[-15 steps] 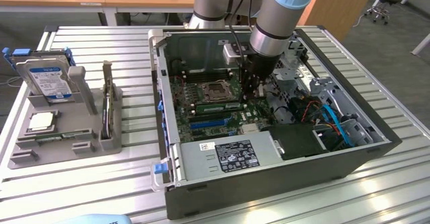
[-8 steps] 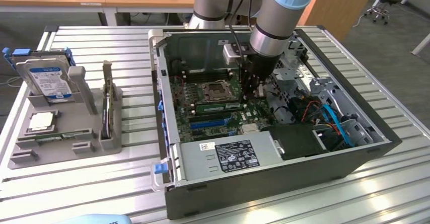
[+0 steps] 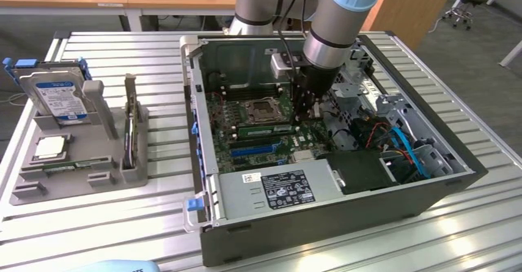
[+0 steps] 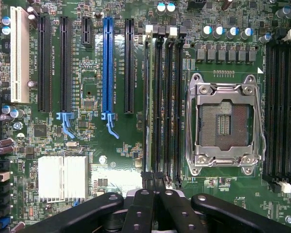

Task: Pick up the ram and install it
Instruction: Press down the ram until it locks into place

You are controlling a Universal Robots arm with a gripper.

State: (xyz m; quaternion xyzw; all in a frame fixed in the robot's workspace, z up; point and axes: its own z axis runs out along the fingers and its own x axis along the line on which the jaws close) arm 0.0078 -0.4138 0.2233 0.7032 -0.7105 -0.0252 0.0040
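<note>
**Exterior view**
- A slatted metal desk (image 3: 98,223) carries an open computer case (image 3: 326,223) lying on its side, in the middle and right of the frame.
- The robot arm (image 3: 338,21) comes down from the top centre into the case.
- Its tool (image 3: 313,114) stands on the circuit board (image 3: 253,140), just to the exterior view's right of the empty processor socket (image 3: 263,110).
- The tool's dark fingers hide the spot they touch.
- A labelled power supply (image 3: 277,189) fills the near corner of the case.
- At the exterior view's left, a grey holder (image 3: 49,186) bears an upright blue-labelled hard drive (image 3: 57,98) and a flat square processor chip (image 3: 51,147).

**Wrist view**
- The tool (image 4: 153,177) has its fingers together, with no gap between the tips.
- The ram (image 4: 148,97) is seen edge-on as a thin pale green strip.
- It stands in the outermost of four parallel memory slots, the one farthest from the processor socket (image 4: 225,124).
- The fingertips meet over the near end of the ram; whether they pinch it or only press on it cannot be told.
- Beyond the ram, away from the socket, lie a row of long black card slots, one blue slot (image 4: 107,68) and one white slot (image 4: 19,58).
- A ribbed silver heat sink (image 4: 63,177) sits near the blue slot's latch end.
</note>
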